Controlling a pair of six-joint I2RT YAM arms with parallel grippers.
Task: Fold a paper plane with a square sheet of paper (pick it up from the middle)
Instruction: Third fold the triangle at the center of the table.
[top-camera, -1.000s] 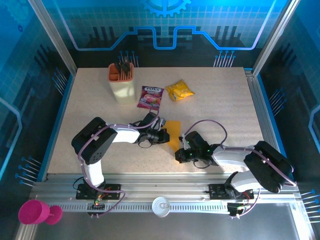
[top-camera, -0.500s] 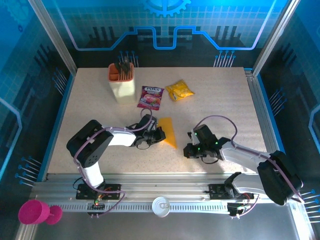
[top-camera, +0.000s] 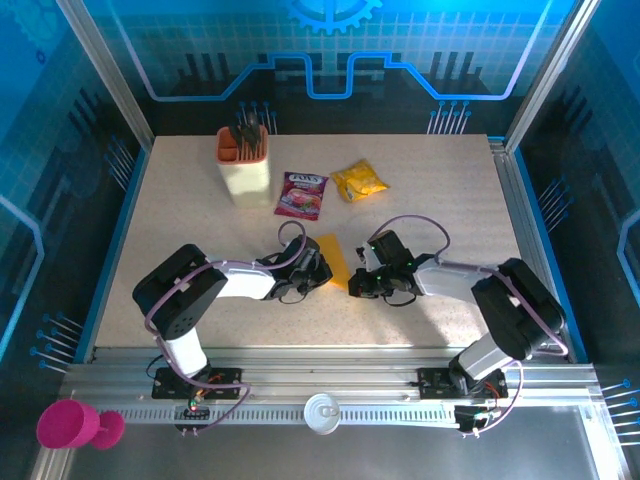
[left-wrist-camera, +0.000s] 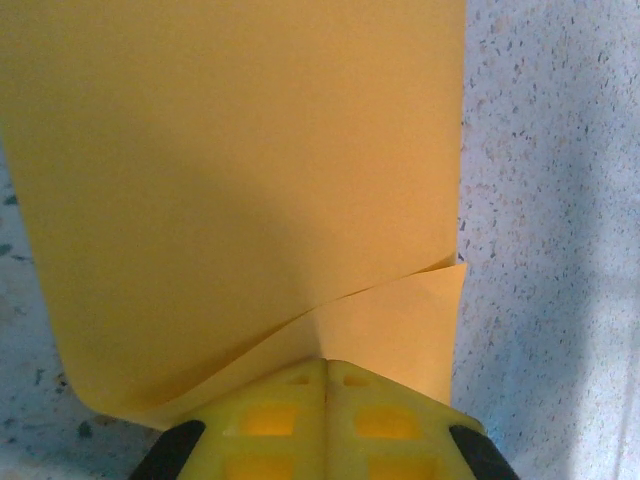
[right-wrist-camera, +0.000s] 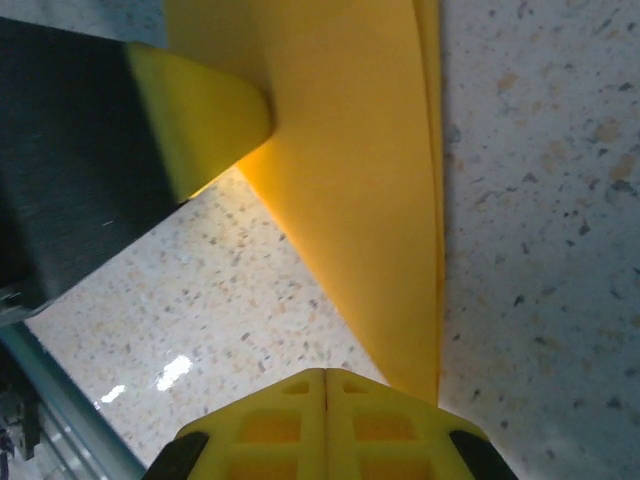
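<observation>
The square sheet of paper (top-camera: 335, 258) lies mid-table, folded into a narrow orange-yellow wedge with its point toward the arms. My left gripper (top-camera: 320, 268) is at the wedge's left edge. In the left wrist view the paper (left-wrist-camera: 250, 150) has an upper flap lifting off a lower layer, and both run into the shut tips of the left gripper (left-wrist-camera: 325, 362). My right gripper (top-camera: 356, 284) is shut at the paper's near point. In the right wrist view the right gripper (right-wrist-camera: 326, 372) sits at the paper's point, with the left gripper's finger (right-wrist-camera: 200, 110) on its left edge.
A beige holder (top-camera: 245, 175) stands at the back left of the speckled table (top-camera: 200, 230). A purple packet (top-camera: 303, 193) and a crinkled yellow snack packet (top-camera: 359, 181) lie behind the paper. A pink cup (top-camera: 70, 425) sits off the table's near left.
The left gripper and the paper shifted slightly left. The right gripper drew away to the right, then came back to the paper's near point.
</observation>
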